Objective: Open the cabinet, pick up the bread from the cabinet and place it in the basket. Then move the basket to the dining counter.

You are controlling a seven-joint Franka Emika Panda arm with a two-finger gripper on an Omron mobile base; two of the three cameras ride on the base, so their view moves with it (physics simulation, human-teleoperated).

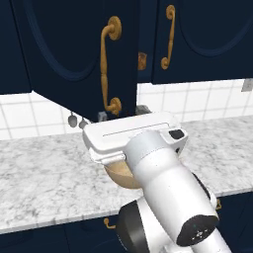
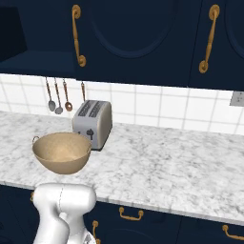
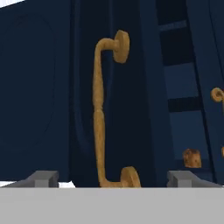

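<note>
**Claw spread wide at the open cabinet door, nothing in its grip**

The cabinet [image 1: 74, 49] filled the space ahead of the claw, one arched door swung out toward the arm, its dark shelf [image 3: 183, 81] visible past the door's edge in the hand view. The marble counter [image 2: 167, 162] ran below the claw. The basket [image 2: 62, 152] sat on that counter, under and just behind the claw, partly covered by the arm in the left base view; in the right base view it looked bare inside. A toaster [image 2: 93, 123] stood just beside the basket, toward the tiled wall. The door's long brass handle [image 3: 101, 118] stood upright directly in front of the claw [image 3: 113, 178], between its two fingertips [image 3: 43, 178] but touching neither; the jaws stood fully apart and held nothing. The bread [image 3: 191, 158], a small brown lump, lay deep inside the cabinet, ahead of the claw and off to one side.
</note>
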